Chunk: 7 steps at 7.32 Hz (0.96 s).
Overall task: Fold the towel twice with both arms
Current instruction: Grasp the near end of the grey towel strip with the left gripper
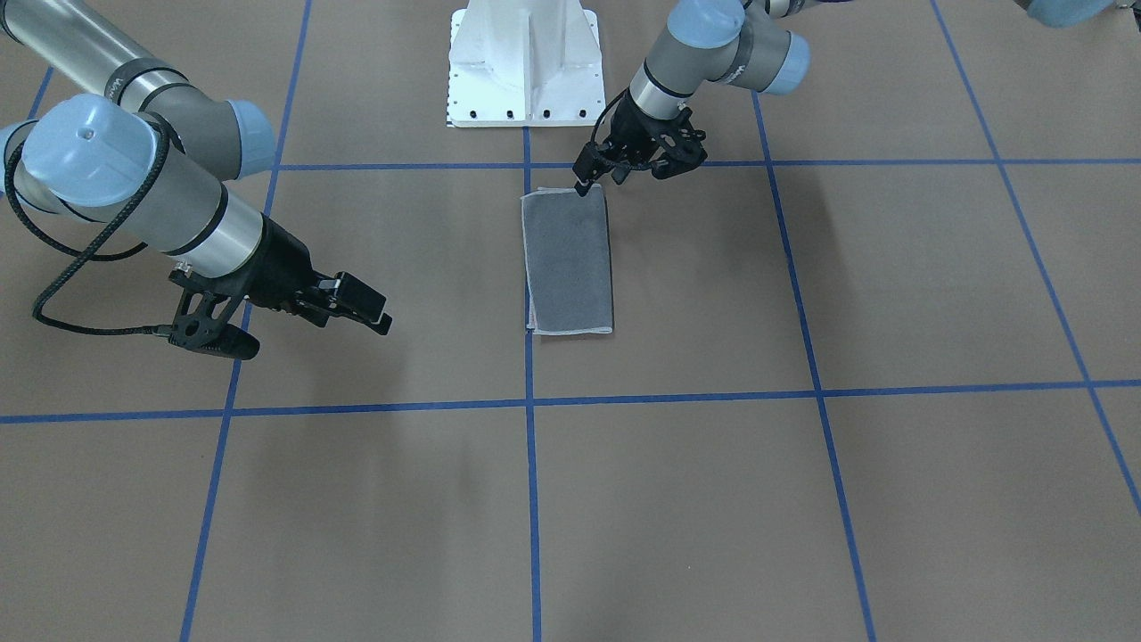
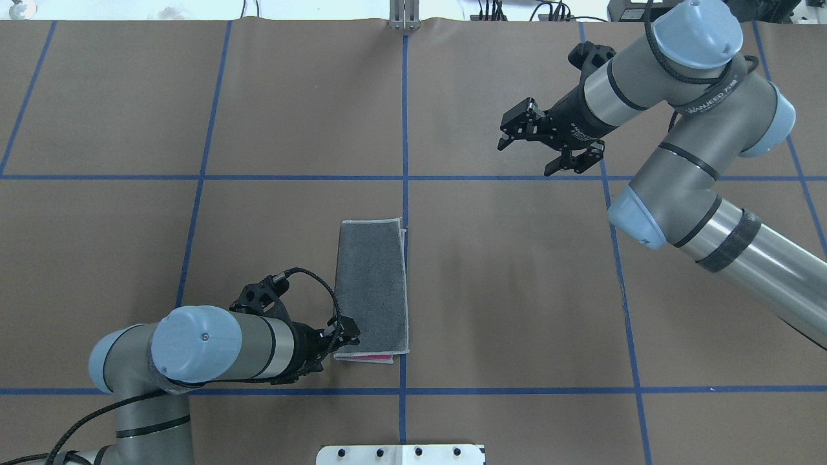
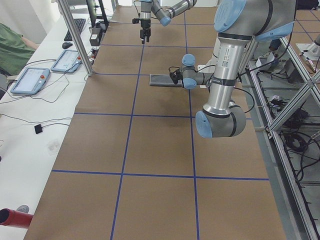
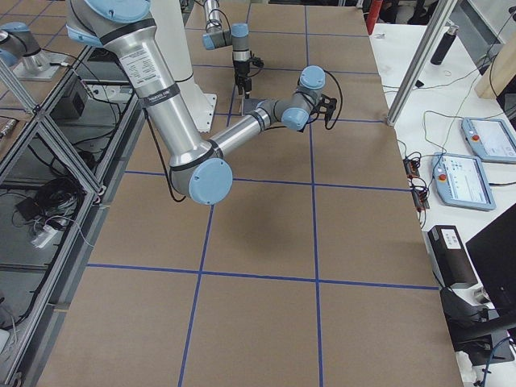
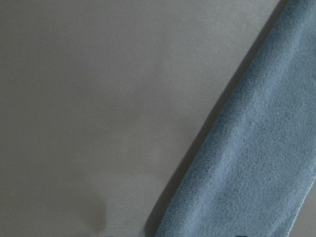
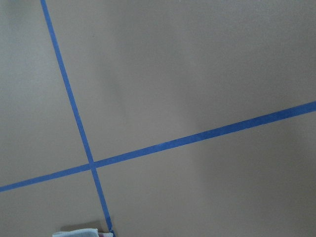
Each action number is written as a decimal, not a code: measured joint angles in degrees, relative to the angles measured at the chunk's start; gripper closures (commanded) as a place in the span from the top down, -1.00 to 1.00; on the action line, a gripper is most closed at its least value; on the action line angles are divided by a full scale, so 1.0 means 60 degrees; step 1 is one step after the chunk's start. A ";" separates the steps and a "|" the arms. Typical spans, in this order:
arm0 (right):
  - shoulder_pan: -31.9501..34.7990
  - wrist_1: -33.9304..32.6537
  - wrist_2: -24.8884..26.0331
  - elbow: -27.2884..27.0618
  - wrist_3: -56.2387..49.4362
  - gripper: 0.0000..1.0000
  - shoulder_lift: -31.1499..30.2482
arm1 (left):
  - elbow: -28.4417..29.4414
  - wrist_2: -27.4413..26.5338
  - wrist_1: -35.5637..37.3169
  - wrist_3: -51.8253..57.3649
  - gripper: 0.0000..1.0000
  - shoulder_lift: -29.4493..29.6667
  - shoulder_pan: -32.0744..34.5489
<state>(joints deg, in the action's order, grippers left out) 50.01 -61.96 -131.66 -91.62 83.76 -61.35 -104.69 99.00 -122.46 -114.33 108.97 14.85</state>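
- The left gripper (image 1: 595,184) is at the towel's (image 1: 569,263) corner nearest the robot; it does not grip yet.
- The right gripper (image 1: 319,339) is spread wide, well apart from the towel.
- The towel lies folded, grey face up, on the table (image 1: 713,499).

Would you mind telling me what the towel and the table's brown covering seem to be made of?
The towel: probably terry or microfibre cloth, matte; its dark grey face looks nubby, with a pale stitched hem. The table covering: likely brown paper or card, matte; flat, without glare.
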 measured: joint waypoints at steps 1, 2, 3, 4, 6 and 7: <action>0.0000 -0.0003 -0.0003 0.0004 0.0000 1.00 0.0000 | 0.0033 -0.0004 0.0003 -0.0001 0.43 0.0036 -0.0035; 0.0000 -0.0009 -0.0009 0.0015 0.0000 1.00 0.0005 | 0.0066 -0.0005 0.0002 -0.0002 0.40 0.0066 -0.0049; 0.0000 -0.0010 -0.0013 0.0029 0.0000 1.00 0.0010 | 0.0095 -0.0006 -0.0004 -0.0003 0.33 0.0099 -0.0054; 0.0000 -0.0005 -0.0014 0.0045 0.0000 1.00 0.0010 | 0.0130 -0.0006 -0.0004 -0.0002 0.29 0.0132 -0.0061; 0.0000 -0.0001 -0.0015 0.0061 0.0000 1.00 0.0003 | 0.0186 -0.0006 -0.0002 -0.0002 0.25 0.0152 -0.0070; 0.0000 0.0000 -0.0015 0.0064 0.0000 1.00 0.0004 | 0.0229 -0.0006 0.0001 -0.0003 0.12 0.0158 -0.0072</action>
<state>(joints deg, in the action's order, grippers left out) 50.01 -61.96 -131.75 -91.24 83.76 -61.33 -103.32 98.96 -122.46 -114.35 109.92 14.42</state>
